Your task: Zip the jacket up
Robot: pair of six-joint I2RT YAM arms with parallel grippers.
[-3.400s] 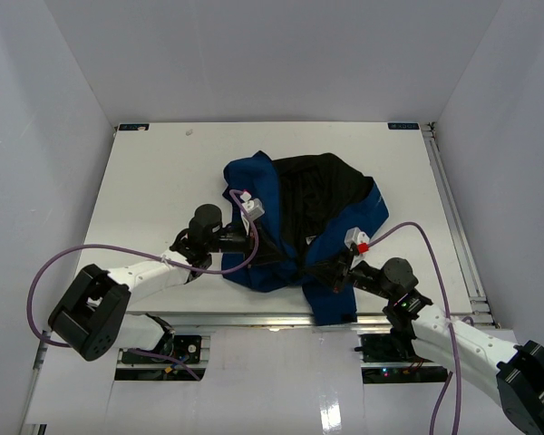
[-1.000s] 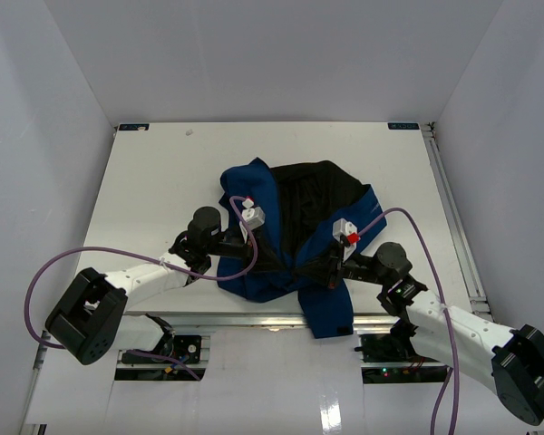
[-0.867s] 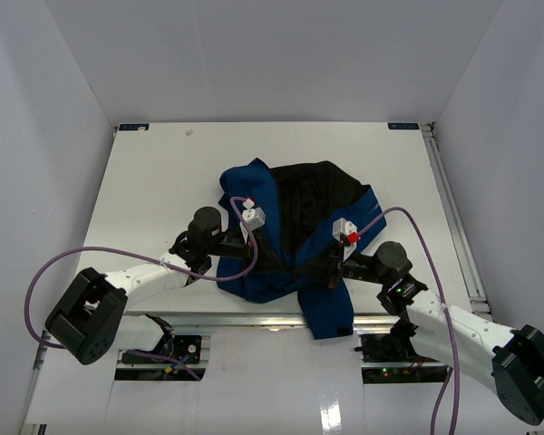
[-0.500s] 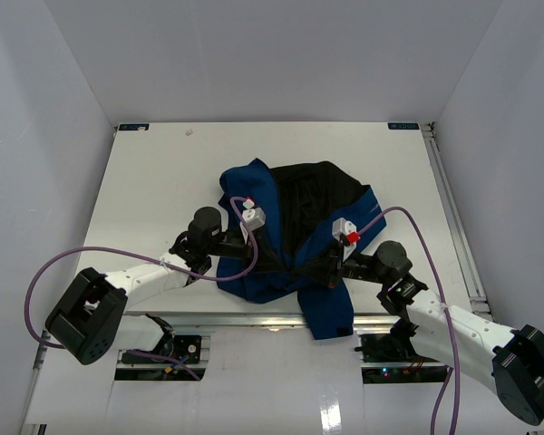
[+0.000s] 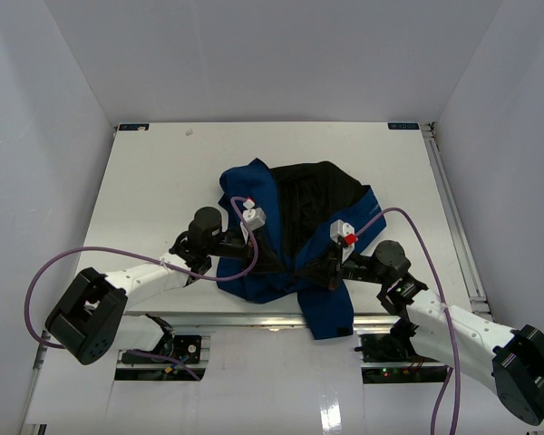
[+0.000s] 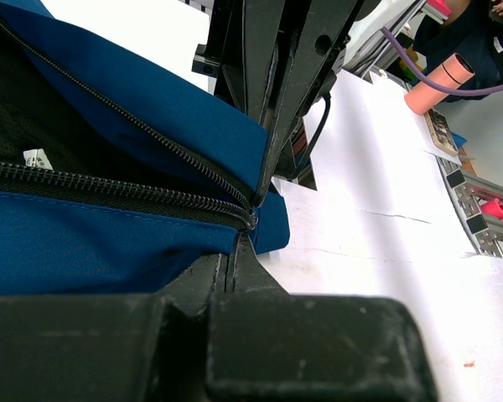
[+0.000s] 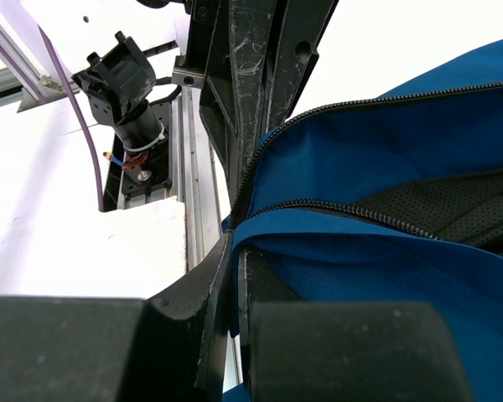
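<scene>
Top external: my left arm (image 5: 145,272) and right arm (image 5: 444,322) lie low, angled inward at the royal-blue fabric jacket (image 5: 254,190) mid white table (image 5: 145,181); left fingers (image 6: 272,100), right fingers (image 7: 251,100) each pinch its zippered hem.

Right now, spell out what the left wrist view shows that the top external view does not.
Only left wrist: the zipper teeth running into the shut left fingers, and a small white label. Only top external: the whole jacket with black lining exposed, and the right fingers gripping it. Both: blue fabric in the left fingers, white table.
</scene>
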